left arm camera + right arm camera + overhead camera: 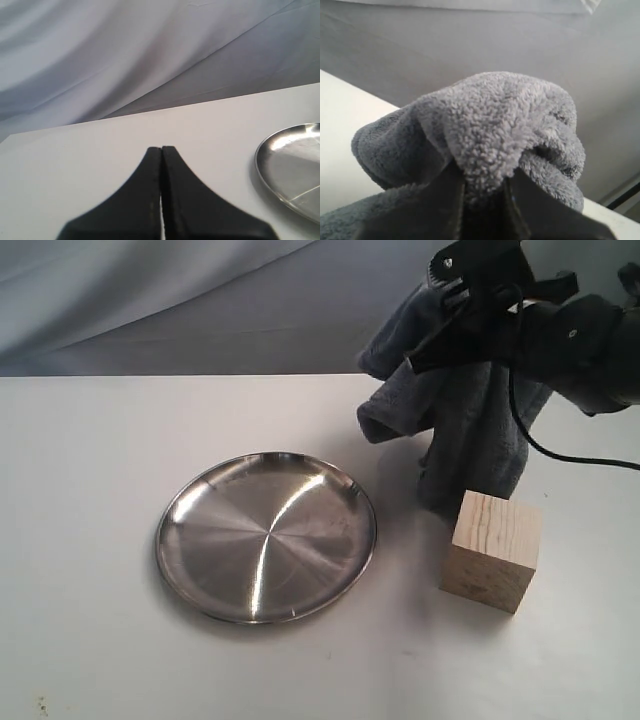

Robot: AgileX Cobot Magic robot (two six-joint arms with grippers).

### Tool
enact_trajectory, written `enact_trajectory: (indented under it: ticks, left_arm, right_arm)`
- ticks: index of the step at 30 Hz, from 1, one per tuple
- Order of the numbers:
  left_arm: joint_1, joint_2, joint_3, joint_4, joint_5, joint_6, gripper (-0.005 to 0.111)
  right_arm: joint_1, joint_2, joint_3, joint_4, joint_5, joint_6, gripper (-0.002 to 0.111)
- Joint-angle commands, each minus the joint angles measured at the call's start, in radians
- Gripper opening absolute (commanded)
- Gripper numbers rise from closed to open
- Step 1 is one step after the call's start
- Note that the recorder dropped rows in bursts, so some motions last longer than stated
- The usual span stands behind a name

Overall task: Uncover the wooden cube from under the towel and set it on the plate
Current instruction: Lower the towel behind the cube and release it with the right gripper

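Above the white worktop (90, 640) the right jaws clamp the hanging towel (470, 430), the cube (492, 552) bared, not yet on the plate (266, 536); left jaws together.

The round shiny silver metal plate (266, 537) lies on the white tabletop (90, 440). The pale beige wooden cube (492, 552) stands to its right, apart. Behind the cube hangs the fluffy grey-blue plush towel (470, 430), pinched above in the right claw (484, 192).
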Motion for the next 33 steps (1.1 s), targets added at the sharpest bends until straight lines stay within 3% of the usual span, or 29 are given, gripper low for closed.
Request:
enact_trajectory:
  ticks: [1, 10, 22, 25, 30, 31, 33]
  left_arm:
    - [0.001, -0.003, 0.000, -0.006, -0.011, -0.004, 0.000]
    - [0.001, -0.003, 0.000, -0.006, -0.011, -0.004, 0.000]
    - [0.001, -0.003, 0.000, -0.006, -0.011, -0.004, 0.000]
    - [0.001, -0.003, 0.000, -0.006, -0.011, -0.004, 0.000]
    - [0.001, -0.003, 0.000, -0.006, -0.011, -0.004, 0.000]
    - [0.001, -0.003, 0.000, -0.006, -0.011, -0.004, 0.000]
    - [0.001, -0.003, 0.000, -0.006, -0.011, -0.004, 0.000]
  right_arm:
    - [-0.007, 0.038, 0.003, 0.071, -0.001, 0.001, 0.000]
    - [-0.130, 0.052, 0.003, 0.137, 0.242, -0.003, 0.000]
    - [-0.130, 0.146, 0.003, 0.096, 0.302, -0.003, 0.004]
    - [-0.130, 0.163, 0.003, 0.103, 0.272, -0.003, 0.028]
    - [-0.130, 0.163, 0.003, 0.200, 0.178, -0.001, 0.085]
    - [-0.130, 0.163, 0.003, 0.224, 0.159, -0.001, 0.093]
    - [-0.130, 0.163, 0.003, 0.224, 0.157, -0.001, 0.098]
